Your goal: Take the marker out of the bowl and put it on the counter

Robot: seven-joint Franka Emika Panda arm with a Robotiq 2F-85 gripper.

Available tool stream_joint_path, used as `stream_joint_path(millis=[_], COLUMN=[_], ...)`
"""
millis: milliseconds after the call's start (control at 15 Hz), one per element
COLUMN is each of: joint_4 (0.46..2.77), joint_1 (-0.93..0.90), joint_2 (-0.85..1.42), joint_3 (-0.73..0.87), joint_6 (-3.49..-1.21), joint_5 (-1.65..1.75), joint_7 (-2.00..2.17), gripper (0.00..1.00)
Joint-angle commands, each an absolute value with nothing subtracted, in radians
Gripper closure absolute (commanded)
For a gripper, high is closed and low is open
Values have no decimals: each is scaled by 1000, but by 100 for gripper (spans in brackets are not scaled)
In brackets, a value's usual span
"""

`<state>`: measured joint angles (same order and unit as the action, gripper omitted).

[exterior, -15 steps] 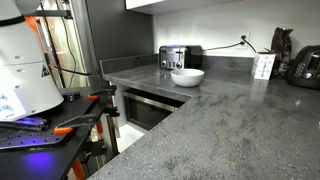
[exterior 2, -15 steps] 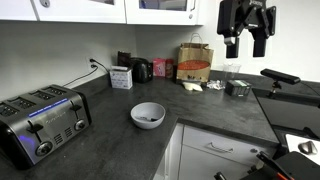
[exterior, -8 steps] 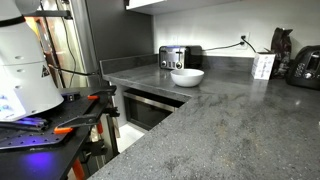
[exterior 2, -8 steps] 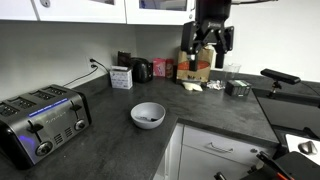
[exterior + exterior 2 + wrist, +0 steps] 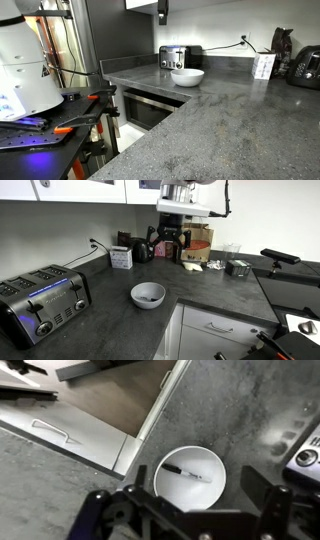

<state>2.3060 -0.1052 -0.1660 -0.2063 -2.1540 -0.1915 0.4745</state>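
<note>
The white bowl [image 5: 148, 295] sits on the grey speckled counter [image 5: 215, 290] near its inner corner, also in an exterior view [image 5: 187, 76] and the wrist view [image 5: 190, 478]. The black marker [image 5: 186, 473] lies flat inside the bowl; in an exterior view it shows as a dark spot [image 5: 148, 300]. My gripper [image 5: 166, 247] hangs open and empty well above the bowl. In the wrist view its fingers [image 5: 200, 510] frame the bowl from above. Only its tip shows at the top of an exterior view [image 5: 162, 12].
A black-and-silver toaster [image 5: 40, 302] stands next to the bowl, also in an exterior view [image 5: 177, 57]. A brown paper bag [image 5: 196, 243], a small box [image 5: 121, 257] and a dark appliance [image 5: 142, 250] line the back wall. Drawers [image 5: 70, 435] lie below the counter edge.
My gripper has swung from high over the far end of the counter across and down to a spot above the bowl. The bowl and marker have not moved.
</note>
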Motion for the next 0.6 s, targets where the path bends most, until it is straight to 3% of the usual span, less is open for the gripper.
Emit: stream_joint_path(millis=[0,533], joint_4=[2212,2181], joint_1=[-113,-181], joint_2=[-33,125], joint_3=[-211,-167], joint_6=[-2220,-2367], joint_5=[-208,-129], joint_7=[661,1075], gripper=[0,0])
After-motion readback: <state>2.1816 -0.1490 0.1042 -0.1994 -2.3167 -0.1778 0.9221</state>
